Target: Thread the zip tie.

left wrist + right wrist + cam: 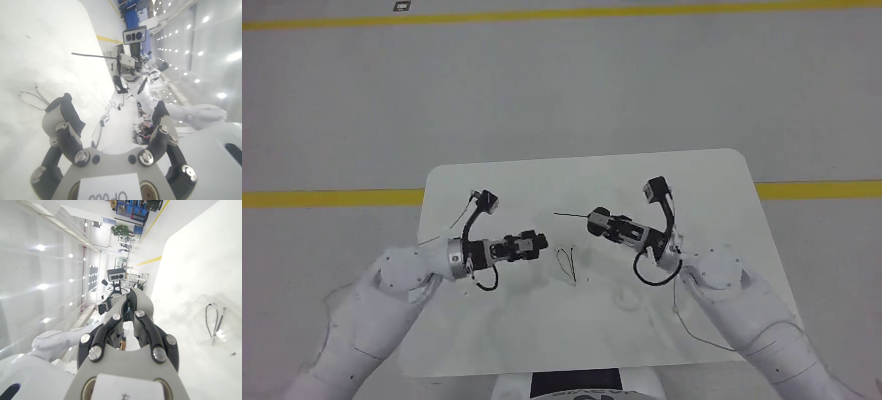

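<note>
Top view puts the zip tie (570, 215) in the right gripper (594, 220), its thin black tail sticking out above the table (692, 180) toward the left gripper (539, 241), with a gap between the tail's tip and that gripper. What could go wrong from here, as we judge it: the tail is long, slender and held at one end only, so it may wobble or droop as the arms close in. The left fingers (64, 111) could then brush it aside instead of catching it. A hard pinch off-centre would likely bend the strap and spoil its aim at the head slot. We also cannot make out the tie's head, which seems to be buried between the right fingers (142, 300), so threading may call for a regrip first. The loose ties (567, 262) lying on the table between the two grippers, a little nearer the robot, could be snagged if either arm drops low.

As for pose, both forearms are held well above the table, bent inward so the grippers face each other, apart. In the left wrist view the left fingers stand spread wide with nothing between them; in the right wrist view the right fingers are pressed together, pinching the tie
</note>
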Robot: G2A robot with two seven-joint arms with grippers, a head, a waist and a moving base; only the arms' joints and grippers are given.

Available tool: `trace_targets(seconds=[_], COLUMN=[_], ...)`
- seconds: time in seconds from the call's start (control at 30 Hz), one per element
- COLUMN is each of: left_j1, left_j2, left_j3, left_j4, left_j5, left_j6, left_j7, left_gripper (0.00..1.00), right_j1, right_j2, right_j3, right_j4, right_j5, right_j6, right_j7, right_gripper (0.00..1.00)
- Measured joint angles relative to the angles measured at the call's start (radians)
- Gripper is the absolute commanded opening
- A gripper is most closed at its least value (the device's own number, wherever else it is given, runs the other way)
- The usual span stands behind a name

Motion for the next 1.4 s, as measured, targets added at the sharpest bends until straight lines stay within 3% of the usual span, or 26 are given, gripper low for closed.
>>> trace_targets(seconds=[0.07, 0.2, 0.63, 0.7, 0.87, 0.97, 1.17, 1.27, 1.4], left_j1=[-0.015, -0.034, -0.033, -0.039, -0.063, -0.077, -0.130, -0.156, -0.157], left_j2=[-0.007, -0.024, -0.026, -0.028, -0.037, -0.048, -0.058, -0.059, -0.059], left_j3=[-0.003, -0.010, -0.009, -0.004, -0.010, -0.004, 0.067, 0.083, 0.081], left_j4=[0.039, 0.089, 0.103, 0.122, 0.168, 0.202, 0.242, 0.241, 0.239], left_j5=[-0.074, -0.154, -0.182, -0.232, -0.385, -0.439, -0.434, -0.430, -0.427], left_j6=[0.000, 0.000, 0.004, 0.000, 0.000, 0.000, 0.000, 0.000, 0.000], left_j7=[-0.062, -0.128, -0.113, -0.163, -0.365, -0.441, -0.441, -0.441, -0.441], left_gripper=[1.00, 1.00, 1.00, 1.00, 1.00, 1.00, 1.00, 1.00, 1.00], right_j1=[0.003, 0.019, 0.026, 0.023, 0.036, 0.049, 0.087, 0.103, 0.111], right_j2=[0.000, -0.002, -0.007, -0.012, -0.025, -0.037, -0.067, -0.082, -0.089], right_j3=[0.007, 0.002, -0.010, -0.014, -0.009, -0.018, -0.061, -0.081, -0.087], right_j4=[0.014, 0.024, 0.003, -0.011, -0.007, 0.004, 0.035, 0.056, 0.076], right_j5=[0.031, 0.036, 0.016, 0.069, 0.166, 0.199, 0.238, 0.251, 0.256], right_j6=[-0.018, -0.033, -0.038, -0.038, -0.038, -0.038, -0.038, -0.038, -0.038], right_j7=[0.042, 0.101, 0.108, 0.144, 0.265, 0.310, 0.375, 0.403, 0.419], right_gripper=[0.00, 0.00, 0.00, 0.00, 0.00, 0.00, 0.00, 0.00, 0.00])
